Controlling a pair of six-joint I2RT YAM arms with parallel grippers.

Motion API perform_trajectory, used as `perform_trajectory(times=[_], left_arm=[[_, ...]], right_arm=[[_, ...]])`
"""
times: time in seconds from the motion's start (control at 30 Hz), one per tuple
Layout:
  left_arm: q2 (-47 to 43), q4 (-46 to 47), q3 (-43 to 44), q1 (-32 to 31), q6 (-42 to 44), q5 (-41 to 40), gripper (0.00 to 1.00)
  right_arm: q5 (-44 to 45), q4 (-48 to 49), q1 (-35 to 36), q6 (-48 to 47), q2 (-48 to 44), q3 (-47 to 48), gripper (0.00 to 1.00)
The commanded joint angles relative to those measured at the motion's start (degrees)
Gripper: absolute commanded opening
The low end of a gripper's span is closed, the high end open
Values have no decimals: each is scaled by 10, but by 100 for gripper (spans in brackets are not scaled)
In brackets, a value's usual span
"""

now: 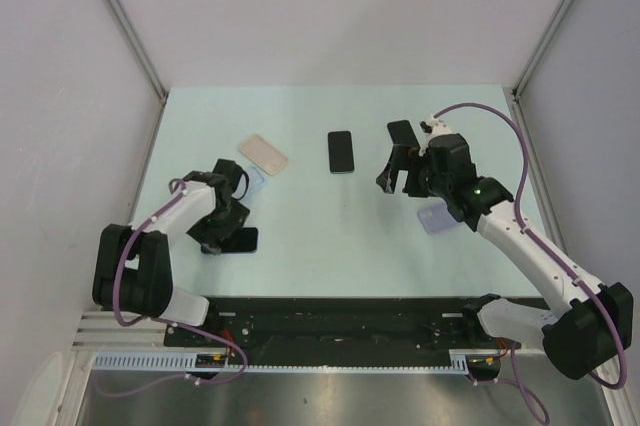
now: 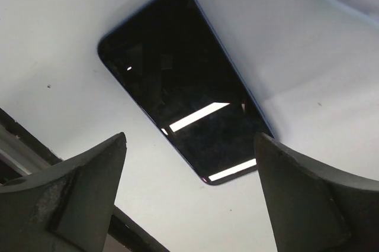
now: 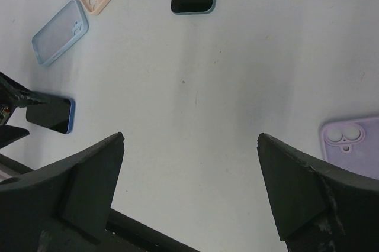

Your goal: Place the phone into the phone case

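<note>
A dark-screened phone with a blue rim (image 2: 183, 86) lies flat near the table's front left (image 1: 243, 239). My left gripper (image 2: 190, 139) hangs open just over its near end (image 1: 222, 231), fingers apart on either side and touching nothing. A light blue phone case (image 3: 59, 33) (image 1: 254, 184) lies just beyond it, partly under the left arm. My right gripper (image 3: 190, 136) is open over bare table right of centre (image 1: 398, 176). A lilac case (image 1: 437, 219) lies beside that arm.
A beige case (image 1: 263, 154) and a second black phone (image 1: 341, 152) lie mid-table. A third phone (image 1: 403, 132) sits behind the right gripper. White walls enclose the table on three sides. A black rail (image 1: 340, 321) runs along the near edge.
</note>
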Motion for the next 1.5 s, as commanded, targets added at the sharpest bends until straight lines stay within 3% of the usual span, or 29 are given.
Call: perform_trajectory(times=[0.0,0.3,0.5,0.87,1.03,1.17,1.27,1.37,1.47], left_arm=[[-43,8,-7,-39,3,-18,94],[-66,55,-28,-133,21,-13,100],[-85,143,-94,-139,44,32,100],[-89,269,-132,-152,88,44,100],[-20,305,-75,-159,161,35,100],[46,317,26,-168,227,76,100],[78,286,116,-181,329,91,100],[69,228,156,-182,449,59,100],[19,207,137,-180,535,17,100]], right_arm=[[-3,1,0,2,-16,-4,100],[-4,-14,0,-9,-30,-7,100],[1,-24,-3,-12,-43,-7,100],[4,-30,-8,-12,-43,-9,100],[6,-35,-11,-14,-50,-11,100],[12,-41,-12,-15,-59,-13,100],[10,-44,-16,-13,-65,-15,100],[11,-52,-16,-14,-72,-15,100],[18,-57,-17,-14,-81,-18,100]])
